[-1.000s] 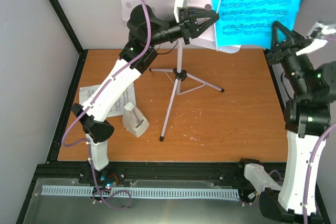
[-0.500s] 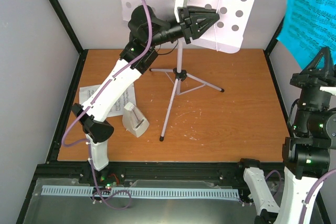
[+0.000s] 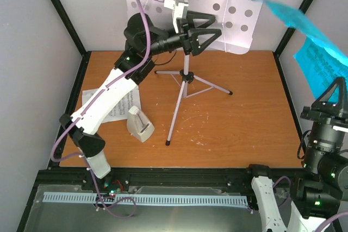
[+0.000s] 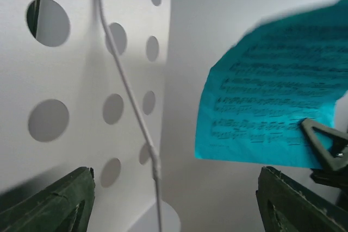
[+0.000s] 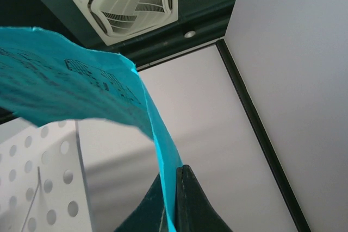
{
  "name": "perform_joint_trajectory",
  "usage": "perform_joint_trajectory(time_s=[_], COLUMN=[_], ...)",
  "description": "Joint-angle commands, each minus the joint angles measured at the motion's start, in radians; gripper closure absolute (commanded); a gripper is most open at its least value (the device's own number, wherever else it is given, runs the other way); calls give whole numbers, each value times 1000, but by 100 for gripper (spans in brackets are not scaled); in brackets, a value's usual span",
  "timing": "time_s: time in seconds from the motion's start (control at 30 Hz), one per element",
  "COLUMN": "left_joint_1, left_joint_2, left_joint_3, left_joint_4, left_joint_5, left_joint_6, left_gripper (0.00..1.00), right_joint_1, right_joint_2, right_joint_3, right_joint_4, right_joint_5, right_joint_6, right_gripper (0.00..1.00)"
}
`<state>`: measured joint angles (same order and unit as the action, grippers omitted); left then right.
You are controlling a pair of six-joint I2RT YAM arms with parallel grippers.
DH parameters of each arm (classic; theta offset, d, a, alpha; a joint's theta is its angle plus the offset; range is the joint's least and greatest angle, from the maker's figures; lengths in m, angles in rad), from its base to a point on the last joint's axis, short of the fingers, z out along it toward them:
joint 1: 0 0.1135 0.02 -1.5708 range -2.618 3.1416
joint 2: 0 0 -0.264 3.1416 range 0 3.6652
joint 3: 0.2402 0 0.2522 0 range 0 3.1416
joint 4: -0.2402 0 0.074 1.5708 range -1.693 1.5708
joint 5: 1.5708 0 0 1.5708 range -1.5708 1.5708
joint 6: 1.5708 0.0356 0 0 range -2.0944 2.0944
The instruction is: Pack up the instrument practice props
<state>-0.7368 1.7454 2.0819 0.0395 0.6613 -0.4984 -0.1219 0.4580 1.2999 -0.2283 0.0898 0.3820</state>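
— Blue sheet-music page [image 3: 321,63]: where is it?
— Pinched by its lower edge in the closed right gripper [image 5: 175,182], curling up and leftward above it.
— And the left gripper [image 3: 217,24]?
— Its 2 fingers are spread wide, holding nothing; the white music stand [image 3: 239,9] is directly ahead of them.

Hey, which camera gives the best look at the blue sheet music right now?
The left wrist view: the blue sheet music faces it, staves visible. The top external view catches the sheet bent and cut off at the right edge. The right wrist view sees the sheet curling up from the shut right gripper.
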Motion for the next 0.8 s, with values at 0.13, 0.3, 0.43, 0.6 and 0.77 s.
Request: perform_joint_trajectory(time_s=[0.13, 0.3, 0.43, 0.6, 0.77], left_joint_1=[-5, -4, 11, 82, 104], left_joint_2=[-187, -391, -581, -723, -777], left_joint_3=[-221, -516, -780, -1067, -1290], left_joint_4=[56, 85, 84, 108, 217], left_joint_5=[115, 66, -46, -79, -37], left_joint_6=[115, 194, 225, 119, -62], left_gripper=[9, 3, 0, 1, 1], right_joint_1=[6, 6, 6, 7, 7], right_joint_2=[-92, -106, -112, -61, 22], right_joint_3=[-162, -270, -386, -556, -660], right_joint_4=[-231, -315, -322, -256, -179], right_joint_5=[-62, -214, -336, -520, -678], right_joint_6=[88, 186, 263, 355, 387], right_gripper=[97, 97, 97, 97, 97])
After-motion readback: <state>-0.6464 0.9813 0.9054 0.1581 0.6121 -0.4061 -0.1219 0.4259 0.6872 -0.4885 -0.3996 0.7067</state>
